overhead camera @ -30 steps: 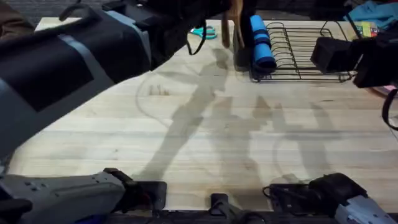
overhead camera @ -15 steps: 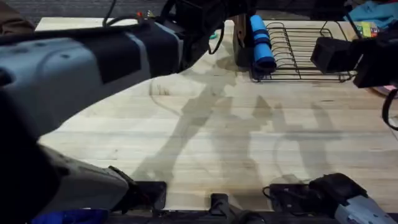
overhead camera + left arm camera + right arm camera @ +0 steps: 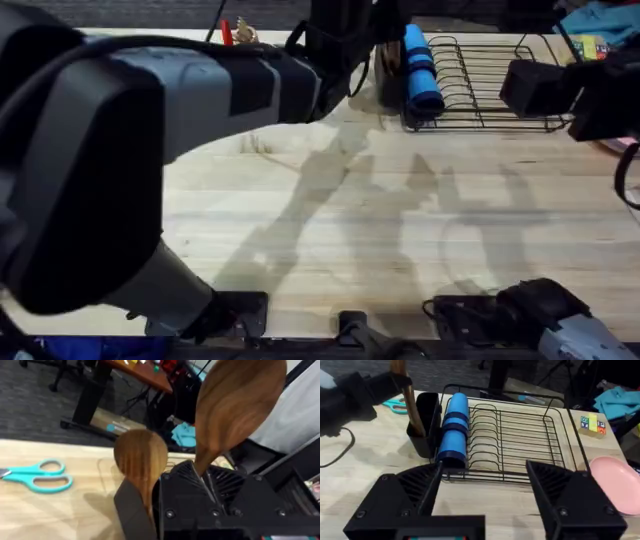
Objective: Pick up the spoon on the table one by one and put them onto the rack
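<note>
Spoon (image 3: 235, 407) is clamped in our left gripper (image 3: 200, 485), bowl end up, right at the rack's black holder (image 3: 426, 422). We see a second spoon (image 3: 141, 460) just beside it, handle running down next to the gripper. Rack (image 3: 520, 430) sits at the far right of the bench (image 3: 380, 230), blue roll (image 3: 454, 427) along its near-holder side. Scissors (image 3: 37, 476) lie flat on the bench. Right gripper (image 3: 485, 485) hovers near the rack, fingers spread wide, holding nothing.

Left arm stretched far forward, right tool (image 3: 482, 485) spread wide, hovering
</note>
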Controlling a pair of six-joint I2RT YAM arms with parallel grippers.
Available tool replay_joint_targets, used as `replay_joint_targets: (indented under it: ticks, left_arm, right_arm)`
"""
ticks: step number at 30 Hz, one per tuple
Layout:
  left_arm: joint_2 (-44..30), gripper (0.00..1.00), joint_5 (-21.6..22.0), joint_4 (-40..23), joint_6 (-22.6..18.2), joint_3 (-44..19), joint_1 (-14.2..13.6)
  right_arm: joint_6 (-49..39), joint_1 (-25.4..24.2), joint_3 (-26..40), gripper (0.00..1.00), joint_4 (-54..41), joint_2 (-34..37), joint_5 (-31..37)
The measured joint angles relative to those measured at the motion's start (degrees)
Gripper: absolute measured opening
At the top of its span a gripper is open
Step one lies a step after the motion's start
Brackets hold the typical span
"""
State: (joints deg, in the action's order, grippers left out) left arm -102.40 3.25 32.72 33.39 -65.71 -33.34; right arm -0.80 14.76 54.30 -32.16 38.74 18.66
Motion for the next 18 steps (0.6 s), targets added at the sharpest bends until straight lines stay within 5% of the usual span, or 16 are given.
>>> replay_joint_targets:
  ticks: [18]
  left_arm:
    - [-0.9, 0.045, -0.6, -14.0, 0.0, 0.0, -0.3]
  right_arm:
    - [0.0, 0.0, 0.0, 0.997, 0.0, 0.0, 0.0]
